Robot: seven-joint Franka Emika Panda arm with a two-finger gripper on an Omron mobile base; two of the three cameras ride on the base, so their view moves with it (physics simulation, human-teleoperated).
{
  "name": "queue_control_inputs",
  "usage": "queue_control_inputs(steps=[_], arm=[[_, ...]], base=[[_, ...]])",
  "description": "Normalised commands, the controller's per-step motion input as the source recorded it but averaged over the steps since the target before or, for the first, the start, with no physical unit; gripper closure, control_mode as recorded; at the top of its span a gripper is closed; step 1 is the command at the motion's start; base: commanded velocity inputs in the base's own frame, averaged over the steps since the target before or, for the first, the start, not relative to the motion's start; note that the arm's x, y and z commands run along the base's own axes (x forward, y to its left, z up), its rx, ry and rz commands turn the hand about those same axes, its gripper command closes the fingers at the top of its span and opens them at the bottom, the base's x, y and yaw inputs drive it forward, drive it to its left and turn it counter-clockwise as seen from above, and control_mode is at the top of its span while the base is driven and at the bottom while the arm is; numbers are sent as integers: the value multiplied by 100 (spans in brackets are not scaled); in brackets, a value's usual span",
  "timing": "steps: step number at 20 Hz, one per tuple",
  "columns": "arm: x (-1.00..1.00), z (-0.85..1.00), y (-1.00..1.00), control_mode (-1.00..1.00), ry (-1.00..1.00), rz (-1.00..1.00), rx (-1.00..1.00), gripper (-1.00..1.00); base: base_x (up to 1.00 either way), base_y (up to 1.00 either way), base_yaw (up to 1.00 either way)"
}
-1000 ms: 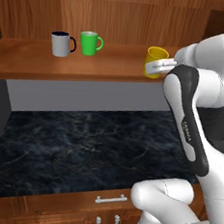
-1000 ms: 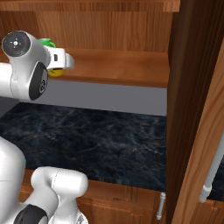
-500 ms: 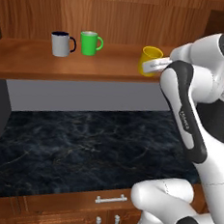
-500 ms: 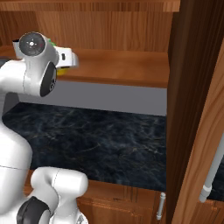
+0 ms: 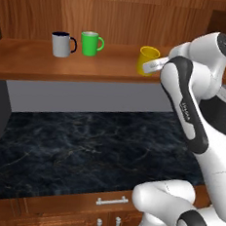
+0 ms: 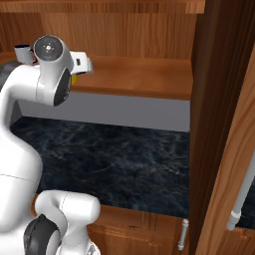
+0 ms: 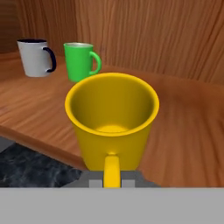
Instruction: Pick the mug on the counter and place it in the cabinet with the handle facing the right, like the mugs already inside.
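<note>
At the near edge of the hand view the gripper point(image 7: 112, 178) is clenched on the handle point(image 7: 111, 170) of the yellow mug point(image 7: 112, 120) — the yellow loop points straight back toward the camera, pinched between the two dark tips. The mug is upright, mouth open and empty, held over the front edge of the cabinet's point(image 5: 119, 17) wooden shelf point(image 7: 183, 127); whether its base touches the wood or hangs just above it cannot be told. Below and in front of that edge a corner of the black counter point(image 7: 30, 168) shows.

From the left base view the mug point(image 5: 148, 59) sits at the end of the white arm point(image 5: 184, 102), toward the right part of the shelf point(image 5: 65, 66), with the veined counter point(image 5: 82, 151) lower and nearer, above drawers with silver handles point(image 5: 112, 201).

Farther back and to the left stand two more mugs, well apart from the yellow one — a green mug point(image 7: 81, 61) and, beyond it, a grey mug with dark handle point(image 7: 35, 57), each handle turned to the right. Behind them rises the wood-grain back wall point(image 7: 153, 35).
</note>
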Motion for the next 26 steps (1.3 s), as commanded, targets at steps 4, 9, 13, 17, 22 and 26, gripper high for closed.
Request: queue_control_inputs(steps=[4,9,13,17,22,26], arm=[[19,0,0,-100,0,4,-12,100],[28,-1,0,-100,0,6,-10,100],[34,-6,0,-100,0,9,-4,100],[37,-9,-1,-100,0,11,-1,100],[33,-9,-3,-100,0,12,-2,100],[29,-2,-1,-100,0,10,-4,100]], base=[[0,0,0],[0,0,0],[0,0,0],[0,0,0],[0,0,0],[0,0,0]])
